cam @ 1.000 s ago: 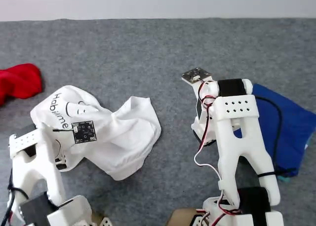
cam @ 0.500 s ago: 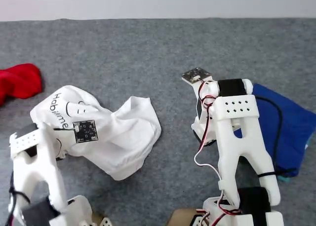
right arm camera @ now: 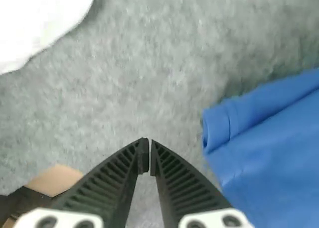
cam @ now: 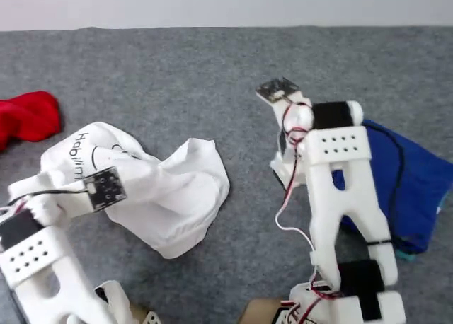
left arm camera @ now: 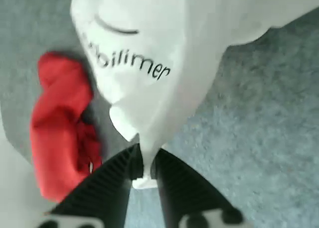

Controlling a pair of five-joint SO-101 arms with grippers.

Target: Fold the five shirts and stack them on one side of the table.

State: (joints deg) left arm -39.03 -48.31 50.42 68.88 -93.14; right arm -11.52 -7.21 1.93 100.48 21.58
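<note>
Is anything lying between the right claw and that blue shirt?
Nothing visible. The right gripper hangs shut over bare grey table cover, and the blue shirt lies beside it. The white shirt, pinched in the left gripper, is off to the other side.

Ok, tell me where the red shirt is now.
In the high view the red shirt lies bunched at the table's left edge, beside the white shirt that the left gripper holds.

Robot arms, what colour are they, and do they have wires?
Both the left arm and right arm are chunky white plastic with rows of little round holes and black motor blocks. Thin red and white wires run along the right arm. The left tool and right tool are black, pointed and ribbed.
</note>
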